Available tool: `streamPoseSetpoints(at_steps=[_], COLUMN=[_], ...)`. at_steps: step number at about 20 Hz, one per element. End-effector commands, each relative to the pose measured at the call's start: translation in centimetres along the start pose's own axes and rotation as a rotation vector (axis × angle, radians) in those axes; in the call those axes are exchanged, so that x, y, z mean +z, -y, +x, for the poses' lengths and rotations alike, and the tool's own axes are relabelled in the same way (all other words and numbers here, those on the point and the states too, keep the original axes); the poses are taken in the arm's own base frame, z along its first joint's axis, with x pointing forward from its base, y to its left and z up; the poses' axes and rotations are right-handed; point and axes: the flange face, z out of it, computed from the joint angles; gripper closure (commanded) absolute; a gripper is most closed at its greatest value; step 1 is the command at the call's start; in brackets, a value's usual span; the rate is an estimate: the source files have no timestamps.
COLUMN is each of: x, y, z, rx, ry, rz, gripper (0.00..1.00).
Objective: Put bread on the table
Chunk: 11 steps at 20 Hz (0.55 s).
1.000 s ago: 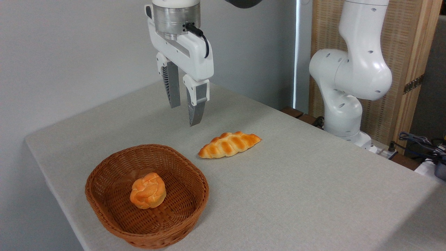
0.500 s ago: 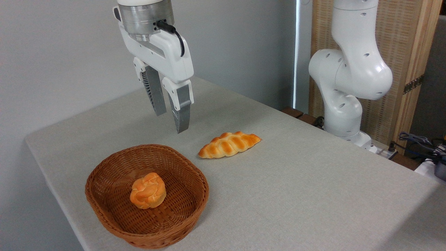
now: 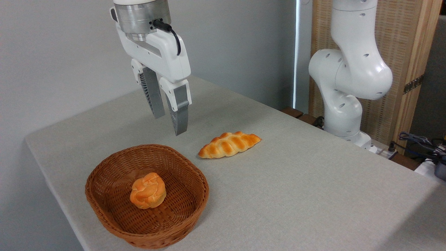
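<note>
Two grey fingers point(image 3: 178, 118) hang from my pincer point(image 3: 168, 123), pointing down with a wide gap between their tips, and nothing sits in that gap. I read the jaws as fully open and empty. The pincer hovers in the air, clear of everything below it, with its white body and metal wrist reaching up to the top edge of the view.

Below the pincer and a little toward the camera sits a brown wicker basket point(image 3: 104, 205), and a small round knotted bun point(image 3: 148, 190) lies on its floor. The basket's far rim is nearly under the fingertips.

Down and to the right of the pincer, the bread point(image 3: 229, 144) lies flat on the tabletop point(image 3: 313, 195), outside the basket and just beyond its right rim, not touching it. Its long axis runs from lower left to upper right. Nothing touches the loaf.

Farther right of the pincer, at the tabletop's far edge, stands the arm's white base point(image 3: 345, 115), in front of a wooden panel point(image 3: 407, 62).
</note>
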Motion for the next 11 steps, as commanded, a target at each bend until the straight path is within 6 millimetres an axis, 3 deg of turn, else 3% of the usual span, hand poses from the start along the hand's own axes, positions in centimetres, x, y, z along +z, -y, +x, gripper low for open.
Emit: streamPoseSetpoints(at_steps=[1, 11], x=[-0.31, -0.36], y=[-0.74, -0.70], z=[0.59, 0.52], rx=[-0.018, -0.051], ry=[0.051, 0.052], rz=[0.018, 0.018], gripper=[0.00, 0.00])
